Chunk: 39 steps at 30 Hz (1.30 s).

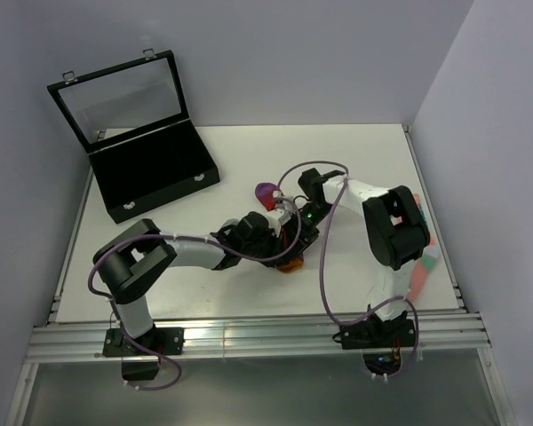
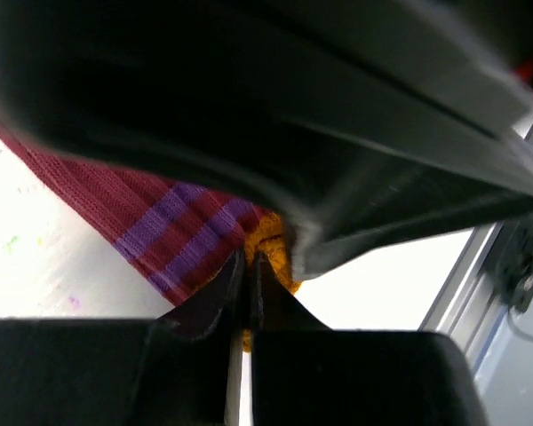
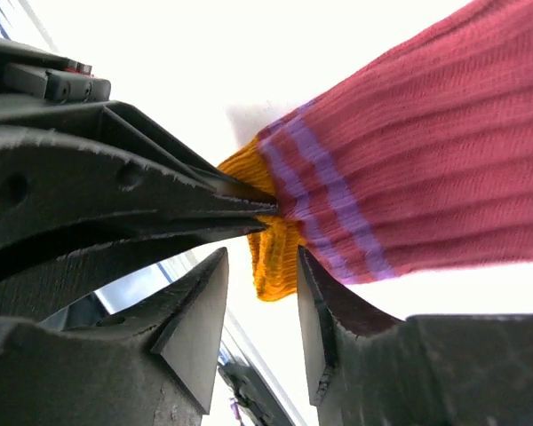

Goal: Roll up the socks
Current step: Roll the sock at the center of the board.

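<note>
The long magenta-red sock lies mid-table, with purple stripes and an orange toe. Its purple heel and orange toe peek out from under both arms in the top view. My left gripper is shut on the orange toe, and its fingers show pinching it in the right wrist view. My right gripper is open, with its jaws on either side of the same toe. The two grippers crowd together over the sock. The grey ankle sock is mostly hidden behind the left arm.
An open black case with a glass lid stands at the back left. A salmon-pink sock with teal and white patches lies at the table's right edge beside the right arm. The front rail runs along the near edge.
</note>
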### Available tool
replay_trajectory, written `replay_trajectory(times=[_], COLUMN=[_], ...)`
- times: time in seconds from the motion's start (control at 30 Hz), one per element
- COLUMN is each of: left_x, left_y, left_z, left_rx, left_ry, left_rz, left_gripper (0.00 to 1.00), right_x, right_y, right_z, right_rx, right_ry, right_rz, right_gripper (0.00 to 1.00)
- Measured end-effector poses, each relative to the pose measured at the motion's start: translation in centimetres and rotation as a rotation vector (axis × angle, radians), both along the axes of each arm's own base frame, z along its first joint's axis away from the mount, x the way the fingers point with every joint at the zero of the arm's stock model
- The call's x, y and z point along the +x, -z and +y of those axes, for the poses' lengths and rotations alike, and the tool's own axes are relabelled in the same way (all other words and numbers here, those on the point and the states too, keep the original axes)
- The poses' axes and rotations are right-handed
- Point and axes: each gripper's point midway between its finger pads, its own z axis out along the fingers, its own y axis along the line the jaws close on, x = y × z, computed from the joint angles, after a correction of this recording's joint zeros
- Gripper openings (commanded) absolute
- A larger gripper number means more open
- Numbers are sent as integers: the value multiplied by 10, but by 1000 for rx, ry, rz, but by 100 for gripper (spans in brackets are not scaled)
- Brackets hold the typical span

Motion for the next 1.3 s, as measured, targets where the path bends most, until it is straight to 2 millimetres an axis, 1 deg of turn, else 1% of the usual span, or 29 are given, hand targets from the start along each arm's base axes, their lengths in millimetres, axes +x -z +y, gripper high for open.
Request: replay_trajectory(times=[0.17,0.33,0.4,0.57,0.7,0.9,1.07,1.3], left_x=[7,9,10,8,9,12,16,26], left_y=[-3,0,3,5,6,6,8,9], left_z=[-8,-15,-16,-16,-18,-14,-9,-7], left_rx=[7,23,37,52,69,82,89,125], left_ry=[-34,-59,-65,-77,-77,-86,-88,-89], left_rz=[37,95,114,148,175,246,342,466], left_gripper=[0,0,0,0,0,0,0,0], right_x=[5,10,17,34,44,48,39,41], right_y=[-5,-6,-6,-6,-13,-32,-31,-31], right_z=[-13,-30,-39,-52,-56,-62,-64,-61], right_rx=[-10,-24,-41,-78,-85,-39,0,16], right_ry=[32,74,105,145,156,146,97,22], right_rz=[-41,-63,-77,-150,-225,-352,-394,-455], right_gripper=[45,46,46,46,40,40,40,40])
